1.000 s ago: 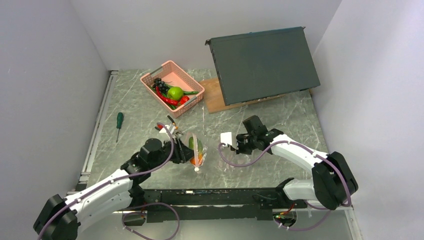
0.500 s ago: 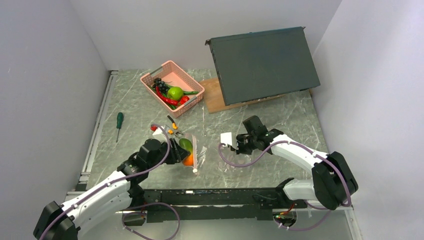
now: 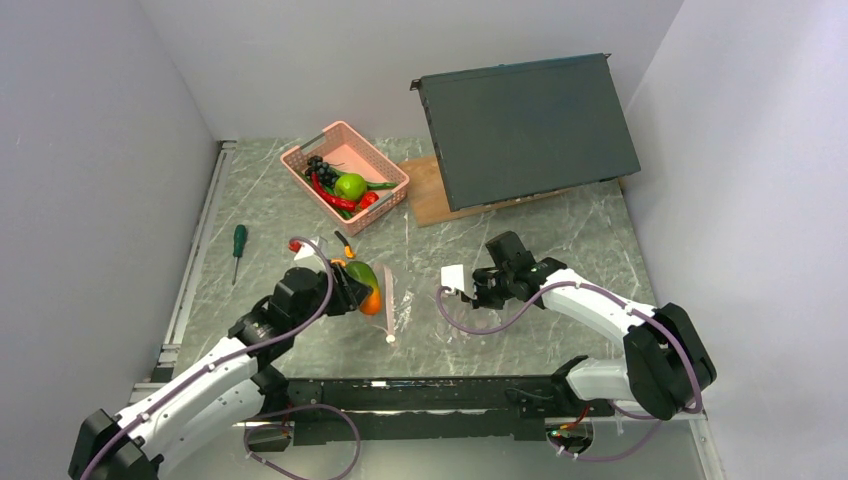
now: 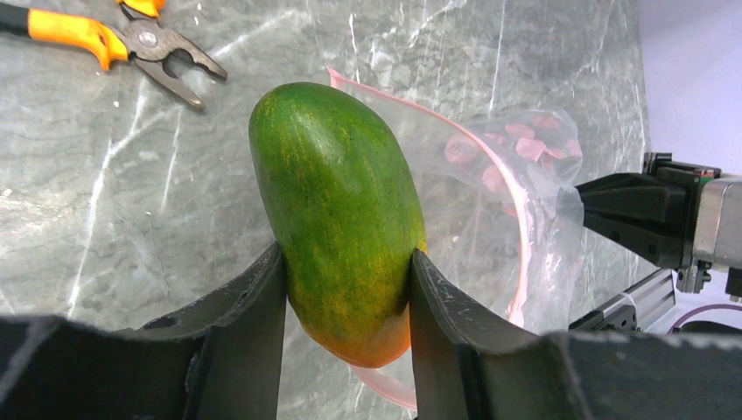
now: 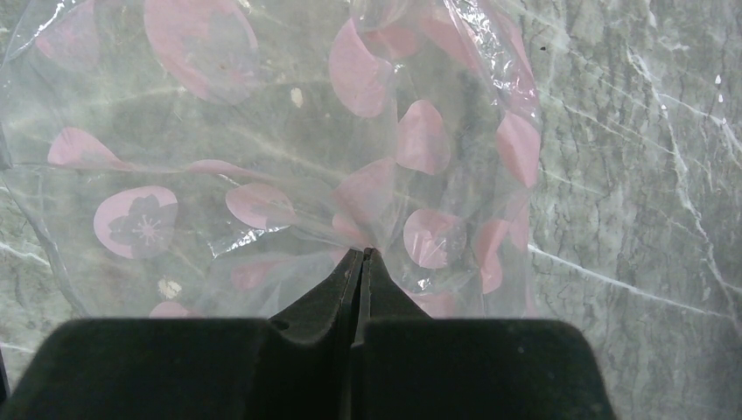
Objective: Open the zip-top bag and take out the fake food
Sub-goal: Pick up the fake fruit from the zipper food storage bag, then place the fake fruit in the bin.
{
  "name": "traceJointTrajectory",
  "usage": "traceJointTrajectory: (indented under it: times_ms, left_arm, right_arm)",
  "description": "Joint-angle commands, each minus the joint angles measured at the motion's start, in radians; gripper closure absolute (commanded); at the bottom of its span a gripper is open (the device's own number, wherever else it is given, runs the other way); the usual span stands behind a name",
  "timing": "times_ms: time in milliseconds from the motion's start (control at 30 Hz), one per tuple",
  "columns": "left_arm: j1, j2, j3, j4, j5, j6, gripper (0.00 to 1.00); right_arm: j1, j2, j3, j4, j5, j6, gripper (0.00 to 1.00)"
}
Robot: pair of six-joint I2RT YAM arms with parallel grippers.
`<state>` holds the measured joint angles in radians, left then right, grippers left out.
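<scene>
Now | left end effector (image 4: 346,258): clamped on mango (image 4: 337,175) | right end effector (image 5: 361,255): pinching zip-top bag (image 5: 262,131)

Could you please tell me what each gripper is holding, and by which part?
The left gripper grips the mango across its lower half, near the orange end. The right gripper is shut on a fold of clear film of the zip-top bag.

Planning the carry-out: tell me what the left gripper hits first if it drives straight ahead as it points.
Probably the zip-top bag: the mango in the left gripper leads, and the bag's open mouth lies just beyond it; depth is unclear.
</scene>
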<state>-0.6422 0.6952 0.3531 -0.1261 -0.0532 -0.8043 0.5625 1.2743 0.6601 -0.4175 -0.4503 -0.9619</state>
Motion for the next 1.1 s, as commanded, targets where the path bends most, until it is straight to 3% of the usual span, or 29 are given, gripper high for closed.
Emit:
traceJointTrajectory:
  times_ms: [0, 500, 1067]
  left_arm:
    - [0.023, -0.009, 0.075, -0.018, -0.039, 0.035, 1.00]
    - [0.262, 0.174, 0.365, -0.069, 0.038, 0.195, 1.00]
    - [0.513, 0.626, 0.745, -0.076, 0.189, 0.293, 1.00]
  right_arm:
    - [-0.005, -0.028, -0.003, 0.009, -0.001, -0.014, 1.00]
    - [-0.004, -0.036, -0.007, 0.011, 0.001, -0.017, 1.00]
    - [-0.003, -0.044, -0.007, 0.013, 0.008, -0.024, 1.00]
